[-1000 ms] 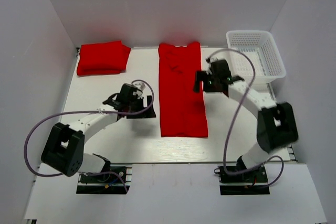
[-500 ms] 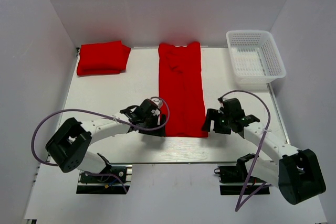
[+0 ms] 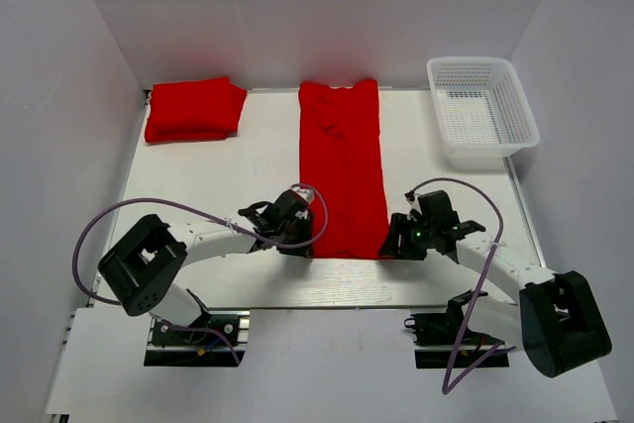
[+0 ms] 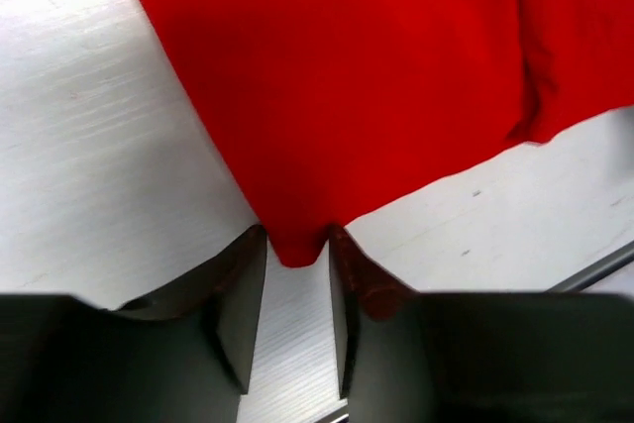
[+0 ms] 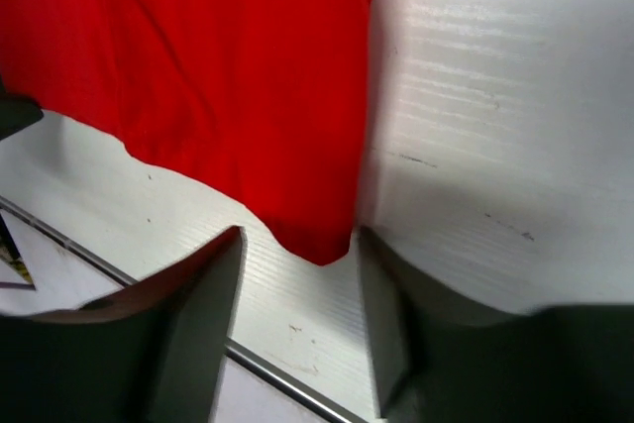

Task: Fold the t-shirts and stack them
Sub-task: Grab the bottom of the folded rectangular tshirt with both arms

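A red t-shirt [image 3: 342, 165], folded into a long strip, lies flat down the middle of the table. A second red t-shirt [image 3: 193, 111] sits folded at the back left. My left gripper [image 3: 305, 235] is low at the strip's near left corner. In the left wrist view the cloth's corner [image 4: 297, 245] pokes in between the tips of my left gripper [image 4: 297, 240], with bare table showing between the fingers behind it. My right gripper [image 3: 388, 243] is at the near right corner. There the corner [image 5: 317, 240] lies between the wider-set jaws of my right gripper [image 5: 299, 235], nearer the right finger.
A white mesh basket [image 3: 471, 64] stands at the back right. The table's near edge with its metal rail [image 5: 287, 378] runs just to the near side of my right gripper. White walls close in the table on the left, back and right.
Both arms have swung in from the strip's sides to its near corners and dropped low. Both sets of jaws have narrowed from wide open, the left more than the right.
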{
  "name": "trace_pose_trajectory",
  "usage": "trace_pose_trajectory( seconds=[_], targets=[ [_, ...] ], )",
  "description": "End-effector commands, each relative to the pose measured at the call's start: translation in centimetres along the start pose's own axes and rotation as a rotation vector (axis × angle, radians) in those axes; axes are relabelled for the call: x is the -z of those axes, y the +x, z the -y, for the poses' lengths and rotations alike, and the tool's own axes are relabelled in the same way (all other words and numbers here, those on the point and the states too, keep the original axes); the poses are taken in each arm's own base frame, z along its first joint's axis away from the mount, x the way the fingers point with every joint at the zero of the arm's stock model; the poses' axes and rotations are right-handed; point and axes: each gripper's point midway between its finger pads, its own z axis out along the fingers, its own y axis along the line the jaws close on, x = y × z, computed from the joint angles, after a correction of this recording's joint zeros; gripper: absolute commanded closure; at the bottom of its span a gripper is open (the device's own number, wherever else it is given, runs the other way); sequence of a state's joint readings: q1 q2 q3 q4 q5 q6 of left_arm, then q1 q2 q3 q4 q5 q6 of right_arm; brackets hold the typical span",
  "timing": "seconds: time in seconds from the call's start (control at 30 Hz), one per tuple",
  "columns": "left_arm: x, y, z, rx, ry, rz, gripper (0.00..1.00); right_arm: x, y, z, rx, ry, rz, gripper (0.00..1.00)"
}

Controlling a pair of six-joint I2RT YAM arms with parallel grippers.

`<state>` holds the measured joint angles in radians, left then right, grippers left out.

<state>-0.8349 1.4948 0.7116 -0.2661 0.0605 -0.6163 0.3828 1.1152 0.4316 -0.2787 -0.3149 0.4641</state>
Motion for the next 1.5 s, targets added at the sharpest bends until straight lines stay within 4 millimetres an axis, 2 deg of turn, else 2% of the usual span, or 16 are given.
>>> trace_pose_trajectory(
  seconds=[0.0, 0.07, 0.1, 0.2, 0.27, 0.37, 0.57, 0.7, 0.73, 0.77, 1.0, 1.17, 1.23, 1.27, 1.3, 1.47],
  targets=[
    [-0.9, 2.3, -1.3, 0.013, -0.046, -0.062, 0.62, -0.8, 0.9, 0.1, -0.006, -0.015, -0.024, 0.48],
    [-0.9, 2.2, -1.3, 0.013, -0.046, -0.062, 0.68, -0.9, 0.9, 0.2, -0.016, -0.015, -0.025, 0.66],
    [-0.9, 2.2, -1.3, 0.013, -0.046, -0.062, 0.79, -0.9, 1.0, 0.3, -0.02, -0.013, -0.031, 0.7],
    [-0.7, 2.2, -0.9, 0.014, -0.036, -0.056, 0.99, -0.8, 1.0, 0.3, -0.011, -0.01, -0.03, 0.88],
    [-0.5, 2.4, -0.8, 0.014, -0.027, -0.059, 1.0, -0.5, 0.9, 0.2, 0.003, -0.009, -0.027, 1.0],
    [-0.1, 1.8, -0.3, 0.012, -0.008, -0.034, 1.0, -0.1, 0.2, -0.3, 0.027, -0.018, -0.001, 1.0],
    [1.1, -1.1, 1.3, 0.015, 0.032, 0.05, 1.0, 0.7, -2.6, -0.9, 0.079, -0.007, 0.099, 1.0],
    [2.2, -4.8, 2.8, 0.013, 0.055, 0.14, 1.0, 1.1, -4.9, -1.6, 0.104, -0.003, 0.166, 1.0],
    [1.9, -4.7, 2.4, 0.015, 0.026, 0.118, 1.0, 1.2, -5.6, -1.7, 0.107, 0.003, 0.181, 1.0],
    [2.4, -6.3, 3.0, 0.007, 0.016, 0.151, 1.0, 1.2, -6.3, -1.9, 0.114, 0.008, 0.194, 1.0],
    [2.5, -11.2, 1.1, 0.008, -0.154, 0.192, 1.0, 1.0, -10.5, -2.5, 0.148, 0.051, 0.246, 1.0],
    [2.4, -14.5, 0.5, 0.015, -0.174, 0.205, 1.0, 1.5, -14.8, -3.6, 0.172, 0.082, 0.317, 1.0],
    [2.5, -15.9, 0.1, 0.036, -0.179, 0.226, 1.0, 0.8, -15.4, -3.1, 0.168, 0.113, 0.308, 1.0],
    [2.2, -15.9, -0.5, 0.034, -0.19, 0.218, 1.0, 1.4, -17.0, -3.9, 0.184, 0.107, 0.34, 1.0],
    [2.5, -16.5, -0.5, 0.041, -0.188, 0.232, 1.0, 0.4, -17.0, -3.4, 0.179, 0.123, 0.313, 1.0],
    [2.7, -19.3, -2.0, 0.052, -0.195, 0.271, 1.0, -0.2, -19.8, -3.9, 0.187, 0.131, 0.315, 1.0]
  ],
)
